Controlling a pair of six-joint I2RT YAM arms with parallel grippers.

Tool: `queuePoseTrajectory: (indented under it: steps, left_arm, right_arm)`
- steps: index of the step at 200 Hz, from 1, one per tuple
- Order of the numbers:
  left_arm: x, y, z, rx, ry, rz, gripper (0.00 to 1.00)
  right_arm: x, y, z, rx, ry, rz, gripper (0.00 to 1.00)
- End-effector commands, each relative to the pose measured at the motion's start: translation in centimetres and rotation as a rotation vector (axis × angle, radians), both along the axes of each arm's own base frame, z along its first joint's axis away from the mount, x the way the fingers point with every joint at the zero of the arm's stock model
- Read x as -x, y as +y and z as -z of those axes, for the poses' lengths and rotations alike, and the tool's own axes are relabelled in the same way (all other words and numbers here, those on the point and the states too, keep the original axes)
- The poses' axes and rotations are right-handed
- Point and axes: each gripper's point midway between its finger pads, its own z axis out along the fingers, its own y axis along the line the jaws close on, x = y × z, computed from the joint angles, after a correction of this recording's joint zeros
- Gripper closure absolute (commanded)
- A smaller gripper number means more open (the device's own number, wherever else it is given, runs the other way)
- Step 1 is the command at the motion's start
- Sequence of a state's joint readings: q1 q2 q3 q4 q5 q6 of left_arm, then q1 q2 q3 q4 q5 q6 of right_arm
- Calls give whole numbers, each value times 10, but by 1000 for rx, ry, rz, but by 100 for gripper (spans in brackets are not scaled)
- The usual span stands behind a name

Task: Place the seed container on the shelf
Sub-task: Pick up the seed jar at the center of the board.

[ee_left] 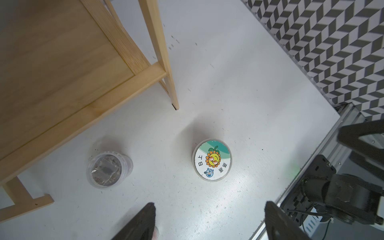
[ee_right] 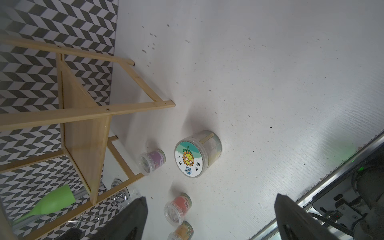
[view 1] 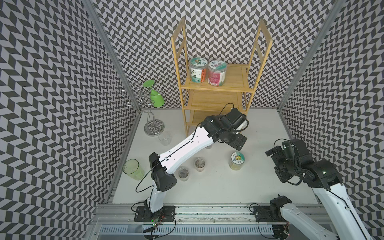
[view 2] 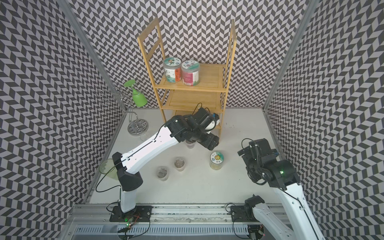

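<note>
The seed container (view 1: 237, 161), a clear jar with a sunflower picture on its lid, stands upright on the white table in front of the shelf (view 1: 234, 83); it also shows in the left wrist view as the seed container (ee_left: 212, 160) and in the right wrist view as the seed container (ee_right: 195, 154). My left gripper (ee_left: 209, 207) hovers above the table just short of the jar, open, with nothing between its fingers. To the right my right gripper (ee_right: 209, 198) is raised, open and empty, well apart from the jar.
Two labelled jars (view 1: 197, 70) (view 1: 217, 72) stand on the shelf's upper tier. Small seed cups (view 1: 200, 164) (view 1: 183, 173) sit left of the jar. A green tumbler (view 1: 133, 169), a clear glass (view 1: 165, 138) and a wire stand (view 1: 153, 124) with a green goblet (view 1: 156, 97) fill the left side.
</note>
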State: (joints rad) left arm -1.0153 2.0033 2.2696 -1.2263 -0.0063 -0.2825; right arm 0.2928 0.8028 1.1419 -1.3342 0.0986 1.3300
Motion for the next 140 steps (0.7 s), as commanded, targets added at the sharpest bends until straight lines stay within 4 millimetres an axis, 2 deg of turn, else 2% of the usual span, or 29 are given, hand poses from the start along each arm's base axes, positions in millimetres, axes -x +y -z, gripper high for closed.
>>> queuePoseTrajectory:
  steps: [1, 30, 64, 110, 140]
  left_arm:
    - [9, -4, 27, -84, 52, -24, 13]
    - [11, -19, 53, -141, 59, -26, 8]
    - [12, -44, 70, -146, 10, 28, 0]
    - [7, -45, 104, -225, 27, 21, 1]
    - [0, -45, 119, -262, 14, 2, 0]
  right_arm:
    - [-3, -10, -3, 35, -29, 40, 0]
    - [-3, -18, -8, 72, -55, 52, 0]
    - [-5, -27, -13, 122, -76, 51, 0]
    - [-9, -32, -17, 181, -77, 18, 0]
    - [-11, -33, -17, 194, -70, 3, 1]
